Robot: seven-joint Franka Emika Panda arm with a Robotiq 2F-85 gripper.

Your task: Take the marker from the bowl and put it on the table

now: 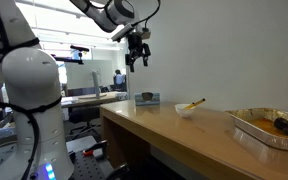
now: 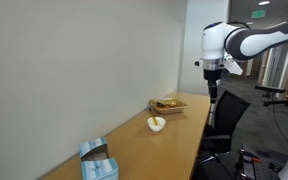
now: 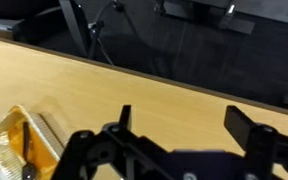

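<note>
The small white bowl (image 1: 186,109) sits on the wooden table (image 1: 164,130), and the yellowish marker (image 1: 192,103) leans in it with one end over the rim. The bowl also shows in an exterior view (image 2: 157,124) with the marker in it. My gripper (image 1: 136,58) hangs high above the table's long edge, well apart from the bowl, with its fingers spread and empty. In the wrist view the gripper (image 3: 182,120) is open over bare table (image 3: 184,95); the bowl is out of that view.
A silver foil tray (image 1: 269,127) with food stands on the table past the bowl, and shows in the wrist view's lower left corner (image 3: 19,145). A blue-and-white box (image 2: 98,160) lies at the table's other end. Desks and chairs stand beside the table.
</note>
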